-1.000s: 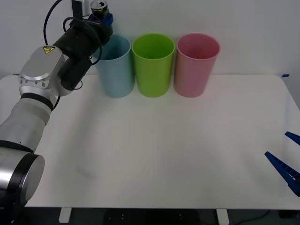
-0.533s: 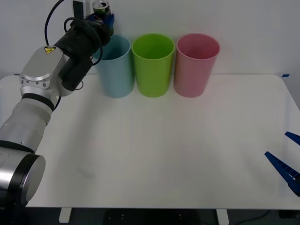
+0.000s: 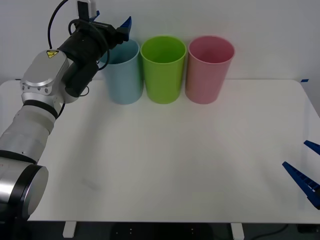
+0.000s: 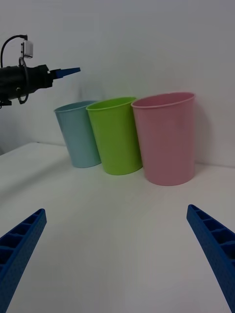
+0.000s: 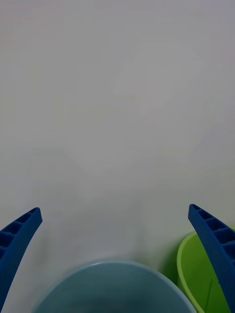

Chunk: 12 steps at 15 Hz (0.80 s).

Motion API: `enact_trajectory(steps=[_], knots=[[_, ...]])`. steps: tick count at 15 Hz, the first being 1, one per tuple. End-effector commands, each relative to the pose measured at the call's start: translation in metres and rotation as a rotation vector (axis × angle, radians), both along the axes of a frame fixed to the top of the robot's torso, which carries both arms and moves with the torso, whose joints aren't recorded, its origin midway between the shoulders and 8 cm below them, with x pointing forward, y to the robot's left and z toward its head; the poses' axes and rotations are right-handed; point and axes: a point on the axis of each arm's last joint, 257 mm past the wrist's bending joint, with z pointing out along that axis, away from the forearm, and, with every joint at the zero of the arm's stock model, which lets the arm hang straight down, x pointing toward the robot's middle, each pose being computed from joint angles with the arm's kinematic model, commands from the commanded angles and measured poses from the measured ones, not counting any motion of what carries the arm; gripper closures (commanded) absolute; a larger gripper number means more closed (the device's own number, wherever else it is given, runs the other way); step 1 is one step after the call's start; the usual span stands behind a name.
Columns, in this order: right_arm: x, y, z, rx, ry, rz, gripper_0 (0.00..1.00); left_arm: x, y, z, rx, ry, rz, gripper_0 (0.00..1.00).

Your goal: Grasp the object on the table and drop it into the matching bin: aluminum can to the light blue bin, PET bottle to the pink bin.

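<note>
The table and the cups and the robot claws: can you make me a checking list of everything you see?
Surface: white table, bare in the middle.
Job's things: light blue bin and pink bin upright at the back; no can seen.
Clutter: lime green bin between them, nothing else seen.
Grippers: left claw open above the light blue bin, holding nothing; right claw open, well above the table's right edge.
Cables: black cable looping off the left wrist.
Surroundings: plain white wall.

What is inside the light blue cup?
The light blue cup shows only its inner wall near the rim. Its bottom is hidden, so anything inside cannot be seen. The open left gripper hangs above it.
</note>
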Motion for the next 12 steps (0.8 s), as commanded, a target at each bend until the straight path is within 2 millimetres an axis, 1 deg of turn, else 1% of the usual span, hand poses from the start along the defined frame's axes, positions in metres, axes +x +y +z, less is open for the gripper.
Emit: enact_trajectory(steps=[1,2,3,5,7,10,12], knots=[[0.000,0.000,0.000,0.000,0.000,0.000,0.00,-0.002,-0.001,-0.007,-0.019,0.012,-0.017,0.00],[0.000,0.000,0.000,0.000,0.000,0.000,0.00,-0.005,0.000,-0.008,-0.034,0.011,-0.027,0.00],[0.000,0.000,0.000,0.000,0.000,0.000,0.00,-0.009,0.002,-0.004,-0.040,-0.001,-0.036,0.00],[0.000,0.000,0.000,0.000,0.000,0.000,0.00,-0.020,0.010,-0.002,-0.058,-0.015,-0.056,0.00],[0.000,0.000,0.000,0.000,0.000,0.000,0.00,-0.028,0.014,-0.006,-0.069,-0.011,-0.092,0.00],[0.000,0.000,0.000,0.000,0.000,0.000,0.00,-0.043,0.031,-0.013,-0.069,-0.012,-0.128,0.00],[0.000,0.000,0.000,0.000,0.000,0.000,0.00,-0.059,0.046,-0.020,-0.075,-0.010,-0.155,0.00]])
